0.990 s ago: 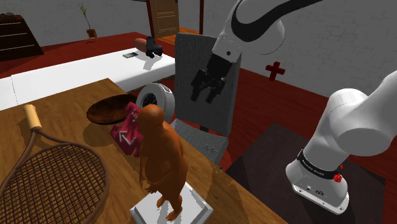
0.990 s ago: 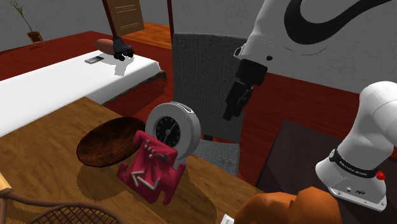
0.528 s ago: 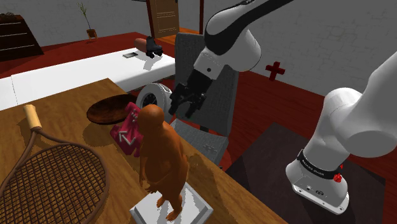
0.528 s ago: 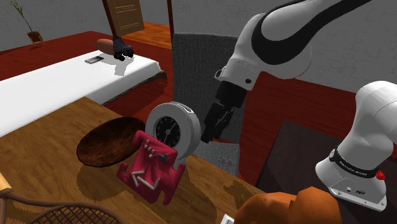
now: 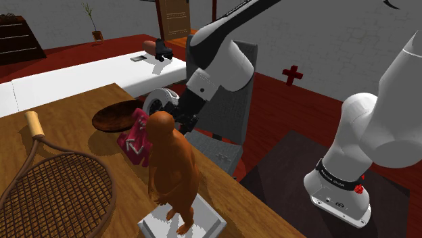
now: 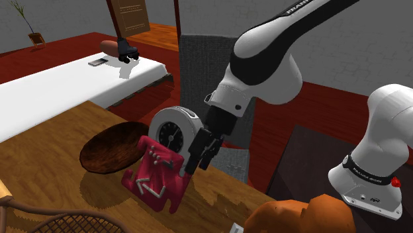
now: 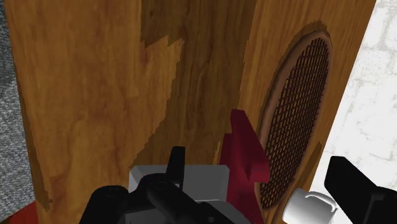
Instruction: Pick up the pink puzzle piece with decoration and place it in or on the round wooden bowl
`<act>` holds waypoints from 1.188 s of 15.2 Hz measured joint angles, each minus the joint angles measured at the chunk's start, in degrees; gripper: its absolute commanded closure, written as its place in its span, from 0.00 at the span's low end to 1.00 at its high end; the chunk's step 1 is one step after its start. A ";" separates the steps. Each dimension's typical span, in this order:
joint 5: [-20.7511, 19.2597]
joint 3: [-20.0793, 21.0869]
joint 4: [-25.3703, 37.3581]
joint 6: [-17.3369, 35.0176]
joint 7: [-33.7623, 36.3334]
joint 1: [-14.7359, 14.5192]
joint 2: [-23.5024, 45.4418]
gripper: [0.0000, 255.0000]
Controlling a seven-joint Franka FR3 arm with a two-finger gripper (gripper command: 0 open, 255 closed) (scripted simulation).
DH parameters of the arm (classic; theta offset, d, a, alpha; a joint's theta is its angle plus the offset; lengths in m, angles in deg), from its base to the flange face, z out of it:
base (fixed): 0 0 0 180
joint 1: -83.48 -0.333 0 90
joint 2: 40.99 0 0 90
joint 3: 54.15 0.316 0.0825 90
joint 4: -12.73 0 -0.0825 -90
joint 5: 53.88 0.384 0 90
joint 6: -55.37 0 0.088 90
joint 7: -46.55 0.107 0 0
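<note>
Now we see the tool (image 6: 197,162) with its two fingers apart, holding nothing, low down just beside the dark pink puzzle piece (image 6: 159,175). The piece stands tilted on the wooden tabletop (image 6: 53,165), between the round brown bowl (image 6: 109,149) and the grey clock (image 6: 173,131).

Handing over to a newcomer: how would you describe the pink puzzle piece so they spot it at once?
Start at the wooden table; on it a dark round bowl lies beside a white-rimmed clock. The puzzle piece sits just in front of them: the one deep-pink, knobbed slab with white arrow marks.
</note>
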 measured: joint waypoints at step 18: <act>3.99 1.52 3.00 2.93 -2.67 -1.52 5.12 1.00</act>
